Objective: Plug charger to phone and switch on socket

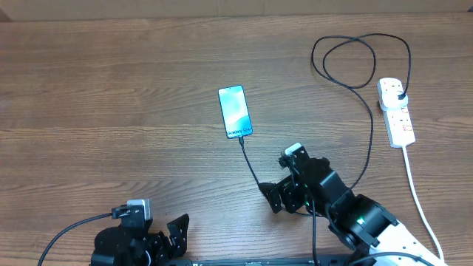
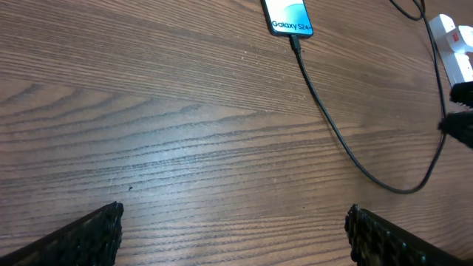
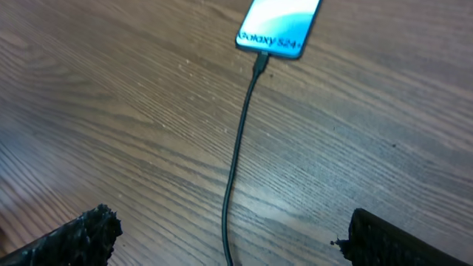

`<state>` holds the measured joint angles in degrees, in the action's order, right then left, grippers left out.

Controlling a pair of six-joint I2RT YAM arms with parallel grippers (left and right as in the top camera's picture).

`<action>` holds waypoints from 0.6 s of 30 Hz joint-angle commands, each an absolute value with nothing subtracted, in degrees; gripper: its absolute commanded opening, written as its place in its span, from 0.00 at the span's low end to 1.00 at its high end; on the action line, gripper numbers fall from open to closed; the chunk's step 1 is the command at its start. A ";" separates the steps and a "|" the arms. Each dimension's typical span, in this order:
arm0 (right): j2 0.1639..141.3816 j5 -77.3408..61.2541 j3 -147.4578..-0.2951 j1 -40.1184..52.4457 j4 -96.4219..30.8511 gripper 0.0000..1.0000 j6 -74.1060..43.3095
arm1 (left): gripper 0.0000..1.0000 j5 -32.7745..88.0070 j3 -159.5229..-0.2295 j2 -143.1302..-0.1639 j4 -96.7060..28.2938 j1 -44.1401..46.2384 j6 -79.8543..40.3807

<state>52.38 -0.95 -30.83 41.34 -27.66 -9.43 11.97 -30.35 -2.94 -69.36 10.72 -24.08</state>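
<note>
- Worktop of brown wood, carrying three task things with two arms at its near edge.
- One phone lies flat near the middle, screen up and lit light blue, with dark "Galaxy S24+" lettering at its near end.
- One charger, a thin black cable, has its tip in the port at the phone's near end. It runs toward the right arm, passes under it, climbs to a loop at the far right and ends in one white plug seated in the socket.
- One socket, a white strip, lies at the right, well apart from the phone. Its thick white cord trails to the near edge. The switch position cannot be told.
- One left end effector, fingers wide apart, holds nothing over bare wood.
- One right end effector, fingers wide apart, hovers over the cable near the phone, and the cable touches neither finger.
</note>
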 commanded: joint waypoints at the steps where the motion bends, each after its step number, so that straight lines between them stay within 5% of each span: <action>1: 53.80 0.64 -30.59 41.52 -27.31 1.00 -10.00 | 1.00 12.73 -30.09 -2.13 -69.14 10.15 -24.91; 8: 55.81 1.72 -30.59 41.52 -27.31 1.00 -10.02 | 0.99 11.51 -29.98 -2.11 -49.47 10.02 -23.16; 18: 56.01 1.72 -30.59 41.50 -27.35 1.00 -10.02 | 1.00 8.05 -17.47 -1.72 -14.74 5.74 -2.79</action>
<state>56.12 0.91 -30.74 41.34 -27.68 -9.43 9.13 -20.93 -2.59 -17.69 7.55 -9.39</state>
